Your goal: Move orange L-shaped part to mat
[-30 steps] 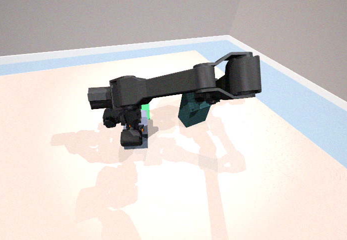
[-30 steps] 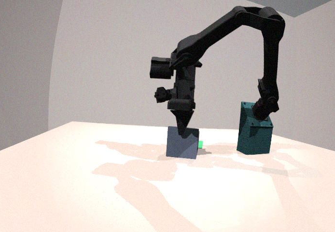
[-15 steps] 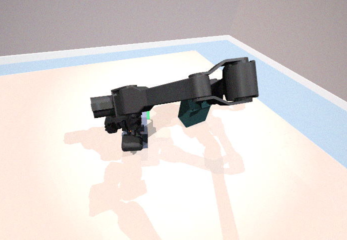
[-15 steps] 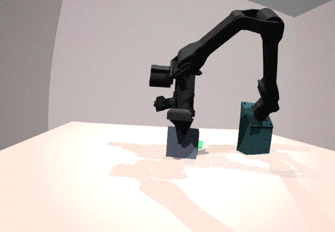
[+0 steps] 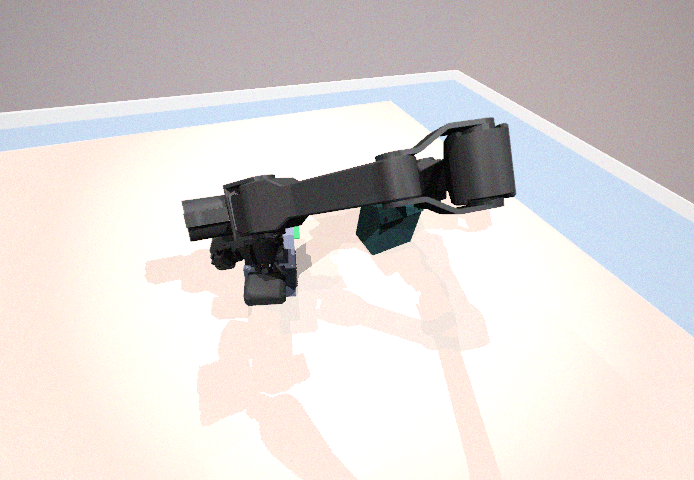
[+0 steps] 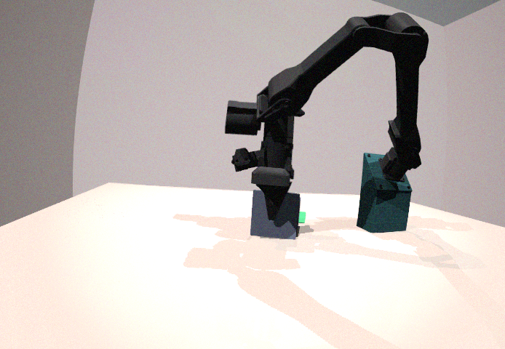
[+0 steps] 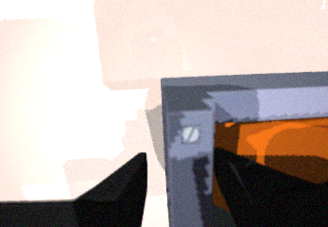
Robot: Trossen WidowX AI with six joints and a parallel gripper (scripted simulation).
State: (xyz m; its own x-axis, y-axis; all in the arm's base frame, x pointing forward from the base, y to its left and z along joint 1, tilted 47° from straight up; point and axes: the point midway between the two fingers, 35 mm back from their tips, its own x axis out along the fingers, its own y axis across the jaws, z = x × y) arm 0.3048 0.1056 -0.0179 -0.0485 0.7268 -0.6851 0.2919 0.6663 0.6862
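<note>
Jaws: part-open, gripping nothing, astride the tray's front wall
Orange part (image 7: 284, 142): in the grey tray (image 7: 190, 161), right finger on it
Mat (image 6: 301, 217): behind tray, on counter (image 6: 96, 267)

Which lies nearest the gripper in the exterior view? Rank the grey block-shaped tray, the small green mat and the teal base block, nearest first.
1. The grey block-shaped tray: directly beneath the gripper, whose fingers overlap its front face.
2. The small green mat: a sliver peeking out just right of the tray.
3. The teal base block: well off to the right, carrying the arm's foot.
</note>
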